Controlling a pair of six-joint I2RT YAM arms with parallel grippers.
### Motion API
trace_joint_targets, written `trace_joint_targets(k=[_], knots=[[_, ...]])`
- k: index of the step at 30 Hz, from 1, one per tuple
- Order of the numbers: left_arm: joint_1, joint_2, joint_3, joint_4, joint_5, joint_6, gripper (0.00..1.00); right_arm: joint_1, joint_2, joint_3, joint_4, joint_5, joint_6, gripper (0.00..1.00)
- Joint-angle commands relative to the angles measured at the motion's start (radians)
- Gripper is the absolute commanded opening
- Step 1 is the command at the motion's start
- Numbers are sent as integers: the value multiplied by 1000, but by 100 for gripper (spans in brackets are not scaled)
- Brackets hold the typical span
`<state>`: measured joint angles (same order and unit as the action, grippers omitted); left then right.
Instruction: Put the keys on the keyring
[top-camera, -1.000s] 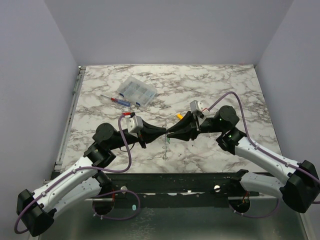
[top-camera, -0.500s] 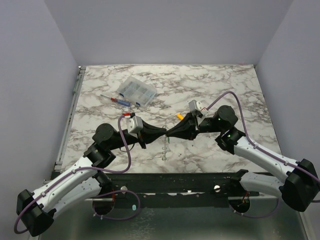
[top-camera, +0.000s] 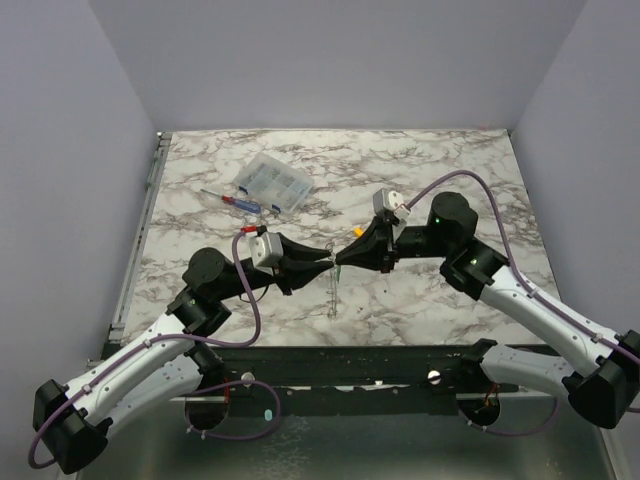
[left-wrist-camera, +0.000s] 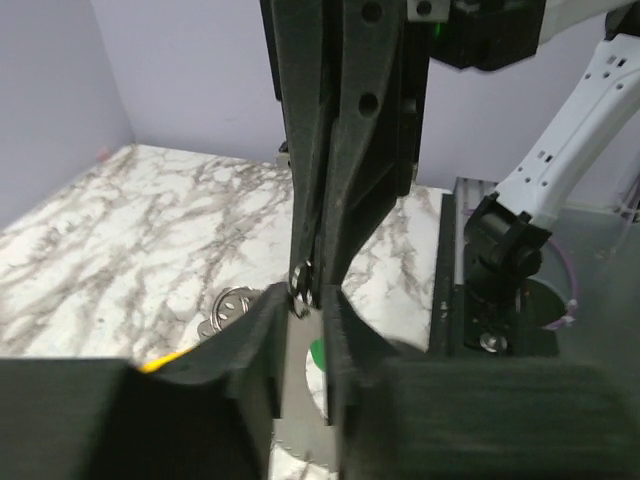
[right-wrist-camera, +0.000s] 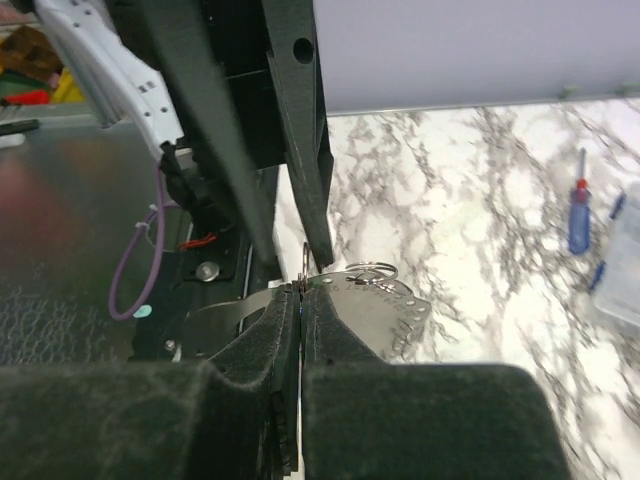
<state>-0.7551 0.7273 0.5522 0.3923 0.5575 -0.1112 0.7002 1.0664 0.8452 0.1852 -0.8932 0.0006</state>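
Where the two arms meet nose to nose over the middle of the table (top-camera: 450, 180), the right gripper (right-wrist-camera: 302, 300) has its jaws pressed together on something thin seen edge-on, which I take to be the keyring (top-camera: 331, 292); the left gripper (top-camera: 322, 258) faces it tip to tip, its jaws only a narrow slit apart, and whether they touch the band I cannot tell.

From above, the keyring shows as a slim pale strip; it starts at the meeting tips and its long axis runs straight toward the arms' bases; I cannot say whether it hangs free or lies on the marble. Both grippers are right at its top end, but the right one looks to be the one gripping it, so I judge any threading must happen at that end.

The key (top-camera: 339, 272) is a green speck just beside the right gripper's tips, on their near side; from the left wrist it is only a green spot low in the slit.

Much is hidden; the fingers cover the join; the band's opening is not visible; whether the key is on it, I cannot tell. A silver pierced plate (right-wrist-camera: 395, 310) and a wire loop (right-wrist-camera: 372, 270) lie just beyond the right gripper's tips; what they belong to is unclear.
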Motion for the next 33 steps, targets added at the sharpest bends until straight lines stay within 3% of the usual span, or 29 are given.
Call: trace_joint_targets(k=[1,5,14,18,27,33], knots=[[-3,-16,-3,7,8,8,37,3,-16,174,-411,170,-147,1],[-1,-32,2,-15,-23,29,53,2,18,276,-609,267,-180,1],[0,-42,22,-79,-61,83,70,3,103,429,-915,477,-238,1],[-1,-35,26,-99,-55,101,71,4,120,477,-996,555,-250,1],[0,12,32,-100,15,97,67,31,76,361,-848,261,-267,1],[-1,45,43,-94,111,74,58,53,99,343,-816,227,-273,1]])
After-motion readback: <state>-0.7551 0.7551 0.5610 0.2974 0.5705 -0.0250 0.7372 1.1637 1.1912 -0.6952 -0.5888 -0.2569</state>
